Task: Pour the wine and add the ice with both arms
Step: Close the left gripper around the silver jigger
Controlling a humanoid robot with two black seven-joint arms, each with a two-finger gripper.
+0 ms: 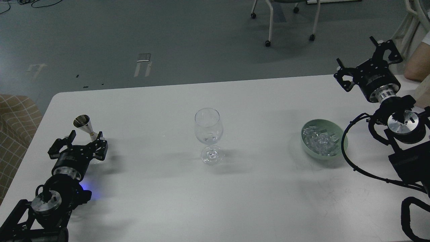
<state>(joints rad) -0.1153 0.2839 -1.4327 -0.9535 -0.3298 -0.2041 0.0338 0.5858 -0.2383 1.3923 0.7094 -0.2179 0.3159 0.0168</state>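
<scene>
A clear stemmed wine glass [208,129] stands upright at the middle of the white table [168,195]; something small glints low in its bowl, and I cannot tell what. A pale green bowl [340,129] to its right holds several clear ice cubes [320,141]. A small metal jigger [84,123] stands tilted at the left; I cannot see wine inside it. My left gripper [87,138] is open low on the table, its fingers on either side of the jigger's hidden base. My right gripper [355,51] is open and empty, raised beyond the bowl at the table's far right.
A black cable loop [346,158] from my right arm hangs beside the bowl. A person's arm [416,64] rests at the table's far right corner. A checked sofa [15,134] stands off the left edge. Chair legs on castors [268,23] stand on the floor behind.
</scene>
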